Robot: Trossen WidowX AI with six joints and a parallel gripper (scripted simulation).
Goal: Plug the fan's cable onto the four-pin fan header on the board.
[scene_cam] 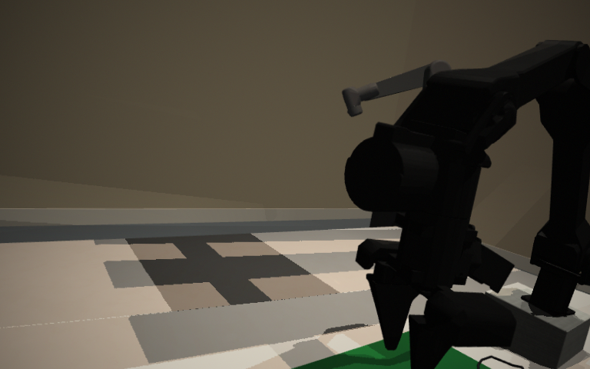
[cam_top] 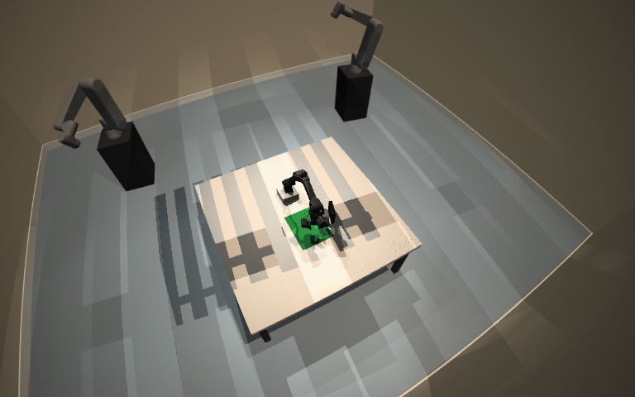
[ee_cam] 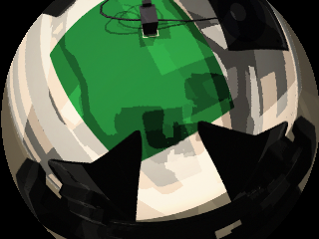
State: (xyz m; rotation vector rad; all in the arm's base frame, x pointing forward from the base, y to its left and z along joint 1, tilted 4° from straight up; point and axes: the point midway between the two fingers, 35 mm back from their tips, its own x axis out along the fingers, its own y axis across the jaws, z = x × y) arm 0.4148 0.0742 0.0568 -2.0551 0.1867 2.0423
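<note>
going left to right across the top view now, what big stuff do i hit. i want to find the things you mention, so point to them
gray arm on the left black pedestal point(cam_top: 126, 156) → pale table point(cam_top: 262, 299) → gray arm on the right black pedestal point(cam_top: 354, 93)

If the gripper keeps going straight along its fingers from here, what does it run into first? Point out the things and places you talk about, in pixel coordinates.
Most likely the green board point(cam_top: 295, 227) point(scene_cam: 361, 358) point(ee_cam: 110, 75), near its edge, below the gripper point(cam_top: 314, 223) point(scene_cam: 405, 356) point(ee_cam: 169, 130). The plug point(ee_cam: 149, 21) looks off that line. Depth is unclear, so the bare table point(cam_top: 327, 280) point(scene_cam: 64, 304) point(ee_cam: 179, 201) just past the edge is possible.
</note>
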